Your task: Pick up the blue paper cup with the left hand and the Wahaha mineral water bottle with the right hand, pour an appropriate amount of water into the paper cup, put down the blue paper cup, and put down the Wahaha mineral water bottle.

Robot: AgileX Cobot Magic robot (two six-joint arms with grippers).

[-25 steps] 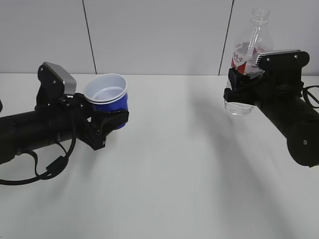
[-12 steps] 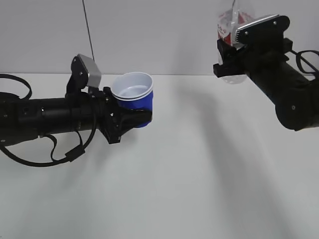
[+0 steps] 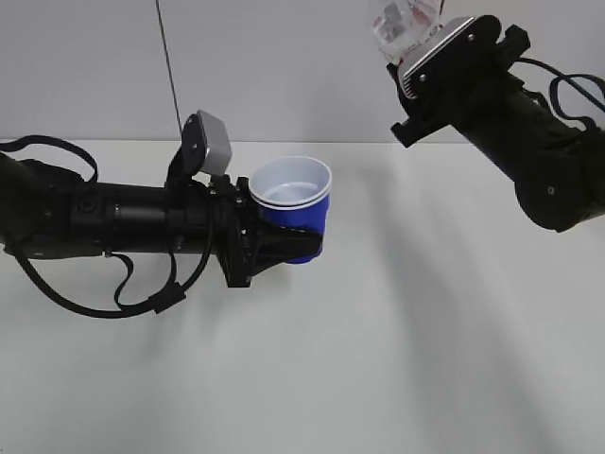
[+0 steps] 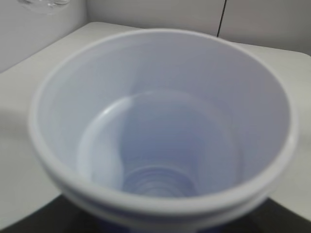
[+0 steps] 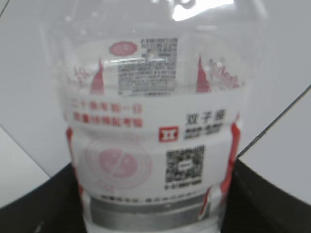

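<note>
Cup and bottle are both lifted above the white table. The blue paper cup is held by the left claw, whose black fingers close around the lower part of the blue wall from both sides, so the jaws stand partly apart, at the width of the cup. The cup is upright or only a little tilted, with its mouth open to the top. In the left wrist view its white inside fills nearly the whole picture; the doubled white rim is clear, and I cannot tell if any water lies at the bottom. The left arm reaches in from the left side, almost level, with loose black cables hanging under it.

The right claw is high in the upper right of the exterior view, with the bottle held between its jaws, which also stand partly apart. Only a small piece of the bottle with red and white label shows there, at the top edge, and the neck is out of the picture. In the right wrist view the label band with red print and a square code is close to the camera, and black claw parts sit at both lower corners. The bottle is well apart from the cup, higher and to the right of it.
</note>
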